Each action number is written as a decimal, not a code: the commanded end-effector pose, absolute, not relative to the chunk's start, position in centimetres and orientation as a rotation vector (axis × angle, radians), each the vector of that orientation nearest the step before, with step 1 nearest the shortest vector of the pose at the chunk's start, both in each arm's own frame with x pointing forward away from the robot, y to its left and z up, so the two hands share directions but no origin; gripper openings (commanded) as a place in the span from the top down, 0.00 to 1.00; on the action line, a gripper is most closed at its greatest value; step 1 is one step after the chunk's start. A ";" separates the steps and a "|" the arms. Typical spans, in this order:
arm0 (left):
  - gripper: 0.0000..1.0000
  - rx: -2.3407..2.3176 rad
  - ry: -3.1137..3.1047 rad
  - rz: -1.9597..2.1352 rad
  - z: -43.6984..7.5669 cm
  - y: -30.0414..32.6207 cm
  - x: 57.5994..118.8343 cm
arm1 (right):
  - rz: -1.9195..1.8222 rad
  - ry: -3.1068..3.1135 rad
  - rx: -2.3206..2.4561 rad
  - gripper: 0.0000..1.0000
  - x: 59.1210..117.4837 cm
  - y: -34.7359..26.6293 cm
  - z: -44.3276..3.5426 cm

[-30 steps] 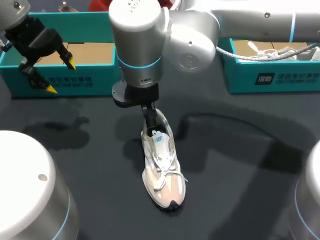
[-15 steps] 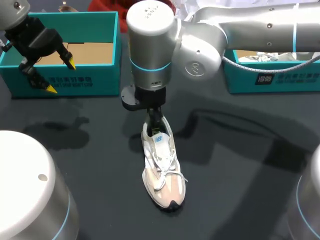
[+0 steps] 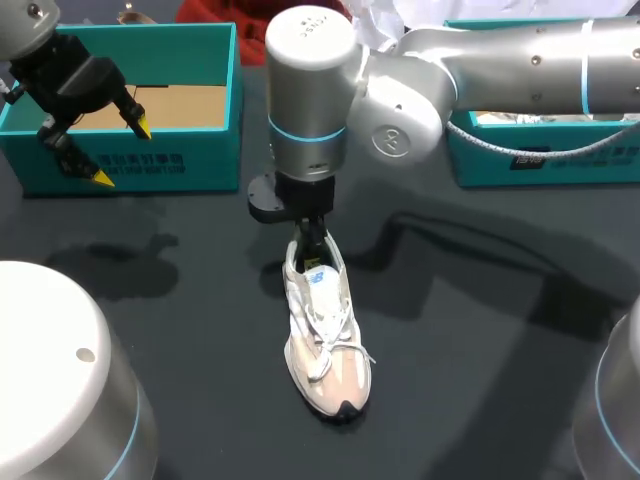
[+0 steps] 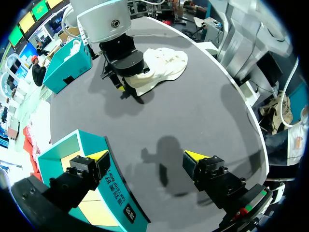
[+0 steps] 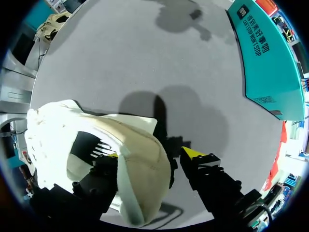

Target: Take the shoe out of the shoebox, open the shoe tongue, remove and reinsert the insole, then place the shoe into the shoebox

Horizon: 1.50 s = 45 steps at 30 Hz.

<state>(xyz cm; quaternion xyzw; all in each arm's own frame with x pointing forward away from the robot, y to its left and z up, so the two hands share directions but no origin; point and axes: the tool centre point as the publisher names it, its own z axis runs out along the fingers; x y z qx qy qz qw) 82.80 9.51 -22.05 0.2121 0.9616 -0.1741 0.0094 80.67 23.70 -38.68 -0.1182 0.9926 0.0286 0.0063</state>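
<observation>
Shoe out of the box, upright on its sole on the dark table, centre of the head view. Toe toward the bottom of the frame, heel toward the top. Laces lie loose over the front and the tongue is not yet pulled open. Insole partly visible.

Right gripper at the heel, coming straight down from above. Fingers apart and straddling the heel wall, one tip inside the opening, the other outside behind the heel. A dark gap shows by the outer tip, so probably not clamped yet.

Left gripper in the upper left of the frame, fingers spread wide and holding nothing, over the front wall of the teal shoebox. Well apart from the shoe. A second teal box sits upper right.

Judged step: pinning the heel so the tongue can be opened.
- Close squarely on the heel wall and press lightly down so the sole stays flat.
- Bring the left gripper in from the toe side, clear of the right wrist.
- Grip the top edge of the tongue, not a lace.
- Pull the tongue forward and up. If the heel lifts or twists, stop.
</observation>
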 end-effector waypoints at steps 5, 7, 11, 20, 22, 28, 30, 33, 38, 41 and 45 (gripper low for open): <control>0.00 0.663 3.003 -0.539 -22.1 9.5 82.8 | 0.128 3.114 -0.357 0.70 80.7 23.5 -39.7; 0.00 0.663 3.003 -0.539 -22.1 9.5 82.8 | 0.132 3.114 -0.351 1.00 80.5 23.5 -39.8; 0.00 0.663 3.003 -0.539 -22.1 9.5 82.8 | 0.123 3.107 -0.326 1.00 79.8 23.6 -39.2; 0.00 0.663 3.003 -0.539 -22.1 9.5 82.8 | 0.046 3.112 -0.189 1.00 78.2 21.7 -34.3; 0.00 0.663 3.003 -0.539 -22.1 9.5 82.8 | 0.028 3.102 -0.166 1.00 78.0 21.0 -32.5; 0.00 0.663 3.003 -0.539 -22.1 9.5 82.8 | -0.001 3.084 -0.130 1.00 77.7 18.2 -27.9; 0.00 0.663 3.003 -0.539 -22.1 9.5 82.8 | -0.019 3.076 -0.120 1.00 77.9 17.1 -26.5; 0.00 0.663 3.003 -0.539 -22.1 9.5 82.8 | -0.053 3.063 -0.103 1.00 78.7 15.3 -24.7; 0.00 0.663 3.003 -0.539 -22.1 9.5 82.8 | -0.020 3.033 -0.118 1.00 80.5 12.5 -21.8; 0.00 0.663 3.003 -0.539 -22.1 9.5 82.8 | -0.020 3.033 -0.118 1.00 80.5 12.5 -21.8; 0.00 0.663 3.003 -0.539 -22.1 9.5 82.8 | -0.020 3.033 -0.118 1.00 80.5 12.5 -21.8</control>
